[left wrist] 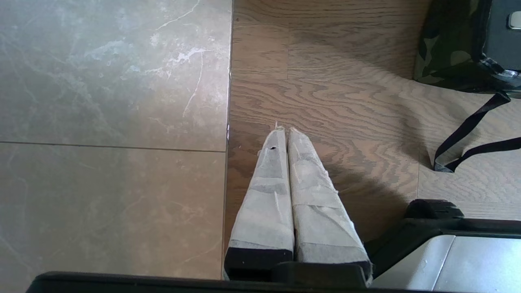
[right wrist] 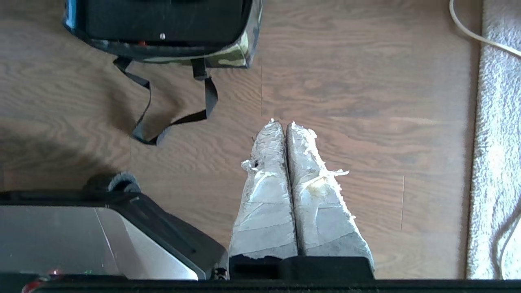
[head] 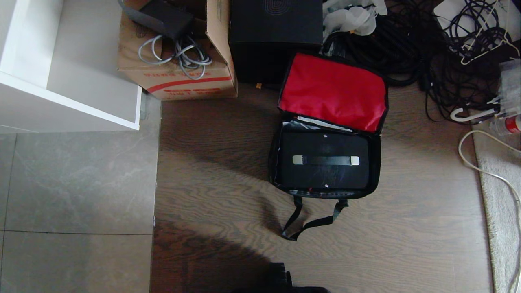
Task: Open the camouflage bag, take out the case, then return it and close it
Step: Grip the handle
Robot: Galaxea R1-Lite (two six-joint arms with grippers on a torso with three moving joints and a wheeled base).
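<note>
1. The camouflage bag [head: 325, 162] sits on the wood floor near its far edge, right of the tile seam; lid flipped back, red lining [head: 331, 91] up.
2. The case [head: 324, 160] lies flat inside the bag, strap handle [head: 325, 160] facing up.
3. Left end effector [left wrist: 283, 130]: fingers pressed together, holding nothing, hanging over the wood/tile seam, well apart from the bag.
4. Right end effector [right wrist: 281, 124]: fingers pressed together, empty, over bare wood between the bag's webbing strap [right wrist: 175, 110] and the rug [right wrist: 496, 142].
5. Step, judged: bag open with the case in it, so either removal is pending or the case is back and closing is left; cannot tell which.
6. Next move needs an arm to reach the bag and spread its fingers, for the handle or the lid edge.
7. Carton [head: 179, 77] and black box [head: 274, 36] stand behind the bag, not involved.
</note>
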